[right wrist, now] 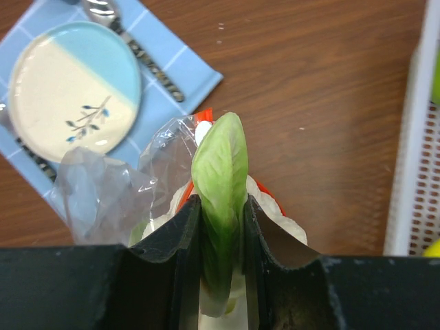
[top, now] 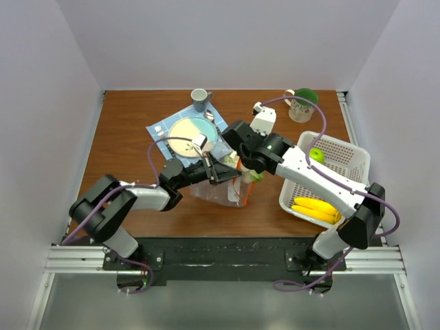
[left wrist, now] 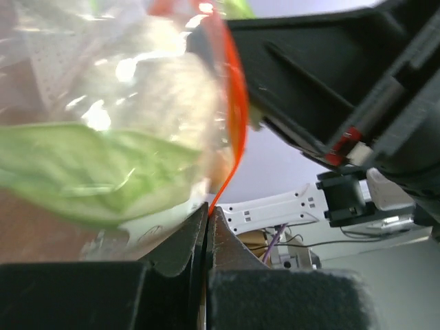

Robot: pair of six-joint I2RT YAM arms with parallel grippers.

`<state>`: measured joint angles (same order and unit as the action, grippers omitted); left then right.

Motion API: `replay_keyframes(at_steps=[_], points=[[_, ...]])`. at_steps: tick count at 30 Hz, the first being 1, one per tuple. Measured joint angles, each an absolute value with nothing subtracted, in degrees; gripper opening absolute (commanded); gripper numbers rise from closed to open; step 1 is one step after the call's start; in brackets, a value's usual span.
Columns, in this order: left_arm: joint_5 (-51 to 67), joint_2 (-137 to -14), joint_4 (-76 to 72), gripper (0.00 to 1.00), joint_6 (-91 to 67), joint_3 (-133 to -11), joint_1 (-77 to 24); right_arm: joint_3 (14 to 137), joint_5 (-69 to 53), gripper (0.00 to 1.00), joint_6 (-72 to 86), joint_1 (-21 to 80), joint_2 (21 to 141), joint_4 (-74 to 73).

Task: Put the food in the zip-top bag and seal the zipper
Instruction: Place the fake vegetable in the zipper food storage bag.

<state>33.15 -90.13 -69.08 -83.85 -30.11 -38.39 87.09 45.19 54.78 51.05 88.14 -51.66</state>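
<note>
The clear zip-top bag (top: 221,192) stands mouth up at mid-table, its orange-red zipper (top: 245,192) along the right edge. My left gripper (top: 220,172) is shut on the bag's mouth edge; in the left wrist view the zipper (left wrist: 234,124) runs into the closed jaws (left wrist: 207,210). My right gripper (top: 249,172) is shut on the pale green leafy piece (right wrist: 220,165) and holds it upright at the bag's mouth (right wrist: 103,192). The leaf shows through the plastic (left wrist: 89,172). A green apple (top: 316,155) and yellow bananas (top: 315,210) lie in the basket. The orange is out of view.
A white lattice basket (top: 344,161) stands at the right. A plate (top: 189,135) with cutlery lies on a blue cloth behind the bag. A grey mug (top: 200,100) and a green-lined cup (top: 302,104) stand at the back edge.
</note>
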Motion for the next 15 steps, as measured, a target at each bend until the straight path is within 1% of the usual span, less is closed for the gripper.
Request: replay_keyframes(at_steps=[3, 6, 9, 10, 12, 13, 15], points=[[32.03, -93.08, -71.05, 0.0, -86.5, -28.91, -38.79, 86.61, 45.91, 0.1, 57.47, 51.05, 88.16, -54.63], [31.53, -92.33, -70.89, 0.0, -85.1, -28.75, -38.83, 85.97, 46.09, 0.11, 59.79, 51.05, 88.64, -55.4], [30.57, -88.07, -64.05, 0.0, -80.23, -30.37, -39.05, 86.19, 46.41, 0.19, 61.78, 51.05, 90.78, -56.07], [30.2, -86.8, -62.48, 0.0, -78.91, -31.05, -39.03, 86.32, 46.44, 0.24, 62.37, 51.05, 91.81, -56.38], [29.71, -85.19, -60.69, 0.0, -77.17, -32.08, -39.03, 86.63, 46.39, 0.29, 63.81, 51.05, 93.95, -56.75], [29.63, -84.88, -60.16, 0.0, -76.79, -32.32, -39.03, 86.7, 46.33, 0.36, 64.47, 51.05, 94.65, -56.77], [29.61, -84.97, -58.67, 0.0, -76.42, -32.36, -39.05, 86.76, 45.89, 0.39, 65.52, 51.0, 95.61, -56.73]])
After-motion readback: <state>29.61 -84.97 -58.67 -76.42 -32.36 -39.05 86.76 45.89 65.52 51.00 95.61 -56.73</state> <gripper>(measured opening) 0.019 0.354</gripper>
